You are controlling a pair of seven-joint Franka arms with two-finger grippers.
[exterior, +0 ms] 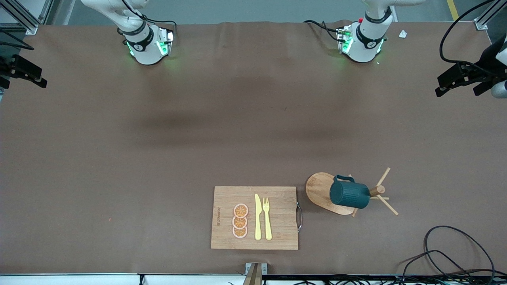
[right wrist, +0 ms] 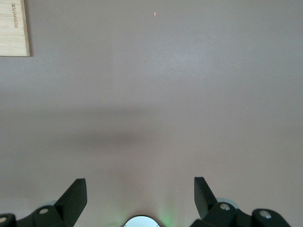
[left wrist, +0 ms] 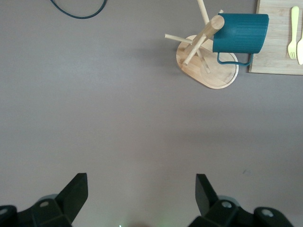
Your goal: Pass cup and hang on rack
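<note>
The dark teal cup hangs sideways on the wooden rack, against the top of its post, with its handle over the oval base. The rack stands near the front camera, toward the left arm's end of the table. The left wrist view shows the cup and the rack from a distance. My left gripper is open and empty, high over bare table. My right gripper is also open and empty over bare table. Both grippers show at the side edges of the front view.
A bamboo cutting board lies beside the rack, toward the right arm's end, carrying a yellow knife, a fork and orange slices. Black cables lie at the table's corner near the rack. My dark grippers hang over the table's ends.
</note>
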